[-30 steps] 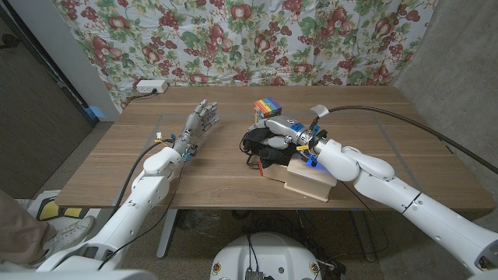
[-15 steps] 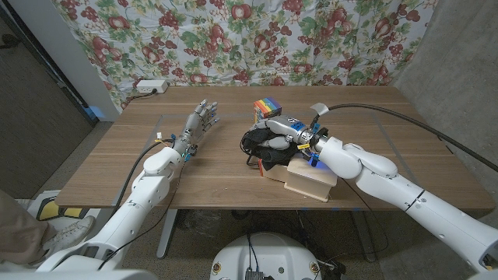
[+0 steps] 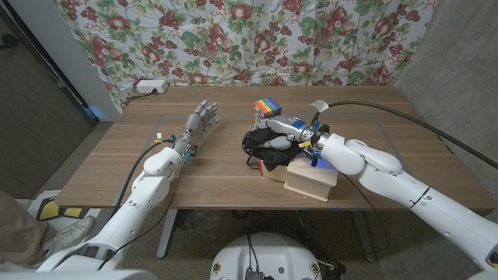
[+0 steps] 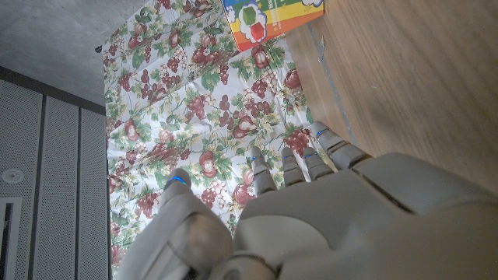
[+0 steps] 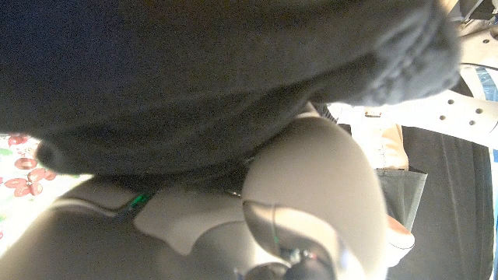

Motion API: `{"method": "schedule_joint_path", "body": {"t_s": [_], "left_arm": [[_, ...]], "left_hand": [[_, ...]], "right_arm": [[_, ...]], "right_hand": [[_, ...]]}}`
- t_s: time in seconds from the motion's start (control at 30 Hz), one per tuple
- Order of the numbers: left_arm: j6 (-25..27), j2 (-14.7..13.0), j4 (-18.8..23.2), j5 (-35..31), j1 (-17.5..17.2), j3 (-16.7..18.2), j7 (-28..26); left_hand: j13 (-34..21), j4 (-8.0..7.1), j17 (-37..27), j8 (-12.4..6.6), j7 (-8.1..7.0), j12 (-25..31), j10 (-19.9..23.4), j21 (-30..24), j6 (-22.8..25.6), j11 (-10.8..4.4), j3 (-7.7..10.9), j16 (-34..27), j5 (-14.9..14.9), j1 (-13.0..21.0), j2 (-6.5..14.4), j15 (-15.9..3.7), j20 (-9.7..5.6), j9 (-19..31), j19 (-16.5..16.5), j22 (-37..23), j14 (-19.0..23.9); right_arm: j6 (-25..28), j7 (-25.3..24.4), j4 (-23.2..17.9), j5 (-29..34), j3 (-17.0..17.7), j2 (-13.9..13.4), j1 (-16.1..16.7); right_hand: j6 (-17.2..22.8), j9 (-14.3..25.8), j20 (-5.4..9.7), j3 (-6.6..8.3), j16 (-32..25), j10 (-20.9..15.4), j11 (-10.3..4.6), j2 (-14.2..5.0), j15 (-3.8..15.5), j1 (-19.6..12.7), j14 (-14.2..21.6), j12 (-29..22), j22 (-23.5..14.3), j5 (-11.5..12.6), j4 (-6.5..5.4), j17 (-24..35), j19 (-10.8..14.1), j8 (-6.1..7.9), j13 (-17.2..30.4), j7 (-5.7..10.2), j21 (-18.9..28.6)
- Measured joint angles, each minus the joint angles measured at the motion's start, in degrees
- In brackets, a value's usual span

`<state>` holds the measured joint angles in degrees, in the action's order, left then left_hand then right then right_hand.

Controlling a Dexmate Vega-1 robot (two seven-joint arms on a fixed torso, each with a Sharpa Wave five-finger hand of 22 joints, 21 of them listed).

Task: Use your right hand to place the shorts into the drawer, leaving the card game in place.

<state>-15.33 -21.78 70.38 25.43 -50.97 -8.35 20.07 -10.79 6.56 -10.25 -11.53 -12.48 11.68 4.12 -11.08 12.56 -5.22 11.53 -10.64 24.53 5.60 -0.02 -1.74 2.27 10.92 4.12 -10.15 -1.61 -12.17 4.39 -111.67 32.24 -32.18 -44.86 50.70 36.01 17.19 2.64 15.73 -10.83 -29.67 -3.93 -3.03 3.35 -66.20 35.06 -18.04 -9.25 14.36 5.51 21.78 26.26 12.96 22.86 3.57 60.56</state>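
Observation:
The black shorts (image 3: 263, 152) lie bunched at the table's middle, draped over the left edge of the open wooden drawer (image 3: 313, 178). My right hand (image 3: 282, 134) sits on top of the pile, fingers dug into the cloth. In the right wrist view the dark fabric (image 5: 218, 70) hangs over that hand (image 5: 311, 194). The rainbow card game box (image 3: 267, 106) stands just behind the shorts, touching or nearly touching them. My left hand (image 3: 198, 124) stays above the table to the left, fingers stretched out and holding nothing. The left wrist view has that hand (image 4: 311, 210) and the card game (image 4: 268, 14).
A white power strip (image 3: 149, 86) lies at the back left corner. A black cable (image 3: 389, 115) arcs over the right side of the table. A floral cloth (image 3: 233, 39) hangs behind the far edge.
My right forearm has swung slightly toward the far side, and the hand has shifted a little on the shorts. The left arm, card game and drawer have not moved.

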Motion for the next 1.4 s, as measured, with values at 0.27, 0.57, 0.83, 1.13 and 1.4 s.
{"method": "schedule_joint_path", "body": {"t_s": [0.27, 0.57, 0.83, 1.13, 1.4], "left_arm": [[-0.5, 0.2, -1.0, 0.0, 0.4, 0.0, 0.5], [-0.7, 0.3, -1.3, 0.0, 0.5, 0.0, 0.7], [-1.0, 0.3, -1.7, 0.0, 0.7, 0.0, 1.0], [-1.2, 0.4, -2.1, 0.0, 1.0, 0.0, 1.3], [-1.5, 0.5, -2.6, 0.0, 1.3, 0.0, 1.6]], "left_hand": [[0.0, 0.0, 0.0, 0.0, 0.0, 0.0, 0.0, 0.0, 0.0, 0.0, 0.0, 0.0, 0.0, 0.0, 0.0, 0.0, 0.0, 0.0, 0.0, 0.0, 0.0], [0.0, 0.0, 0.0, 0.0, 0.0, 0.0, 0.0, 0.0, 0.0, 0.0, 0.0, 0.0, 0.0, 0.0, 0.0, 0.0, 0.0, 0.0, 0.0, 0.0, 0.0], [0.0, 0.17, 0.0, 0.0, 0.0, 0.0, 0.0, 0.0, 0.0, 0.0, -0.17, 0.0, 0.0, 0.0, 0.0, 0.0, 0.0, 0.0, 0.0, 0.0, 0.0], [0.0, 0.24, 0.0, 0.0, 0.0, 0.0, 0.0, 0.0, 0.0, 0.0, -0.24, 0.0, 0.0, 0.0, 0.0, 0.0, 0.0, 0.0, 0.0, 0.0, 0.0], [0.0, 0.49, 0.0, 0.0, 0.0, 0.0, 0.0, 0.0, 0.0, 0.0, 0.01, 0.0, 0.0, 0.0, 0.0, 0.0, 0.0, 0.0, 0.0, 0.0, 0.0]], "right_arm": [[1.4, 3.3, -1.3, -0.9, 0.3, -1.0, -0.5], [2.4, 7.0, -2.1, -2.7, 0.4, -1.8, -1.2], [2.9, 10.5, -2.1, -5.1, 0.1, -2.1, -2.4], [4.0, 13.5, -2.3, -6.8, -0.4, -2.6, -3.3], [4.7, 15.6, -2.6, -7.6, -0.7, -3.0, -4.4]], "right_hand": [[-1.7, -0.5, 0.14, 0.33, 0.0, 1.8, 0.55, -0.08, -0.29, 1.9, -2.9, 2.0, 0.2, 0.0, -0.33, -1.1, -0.3, -0.9, -1.3, -0.01, -1.9], [-5.2, -1.2, -0.06, 0.47, 0.0, 3.8, 1.5, 0.38, -0.61, 4.9, -5.7, 3.8, 0.2, 0.0, -0.95, -2.5, -0.7, -1.79, -2.8, -0.36, -4.7], [-10.6, -2.2, -0.07, 0.87, 0.0, 7.2, 3.04, 0.82, -0.71, 7.0, -8.9, 5.9, 0.2, -0.4, -0.57, -4.2, -0.7, -2.85, -4.6, -0.96, -7.8], [-13.7, -3.0, -0.57, 1.76, 0.2, 10.3, 4.15, 1.27, -0.79, 7.5, -11.0, 6.8, 0.2, -0.4, -0.14, -5.3, -0.3, -2.86, -5.8, -1.72, -10.0], [-16.5, -3.6, -2.56, 1.87, 0.2, 12.7, 5.35, 1.56, -0.9, 9.2, -13.0, 6.8, 0.2, -0.9, -0.03, -6.3, -1.5, -2.86, -6.9, -2.19, -12.6]]}}
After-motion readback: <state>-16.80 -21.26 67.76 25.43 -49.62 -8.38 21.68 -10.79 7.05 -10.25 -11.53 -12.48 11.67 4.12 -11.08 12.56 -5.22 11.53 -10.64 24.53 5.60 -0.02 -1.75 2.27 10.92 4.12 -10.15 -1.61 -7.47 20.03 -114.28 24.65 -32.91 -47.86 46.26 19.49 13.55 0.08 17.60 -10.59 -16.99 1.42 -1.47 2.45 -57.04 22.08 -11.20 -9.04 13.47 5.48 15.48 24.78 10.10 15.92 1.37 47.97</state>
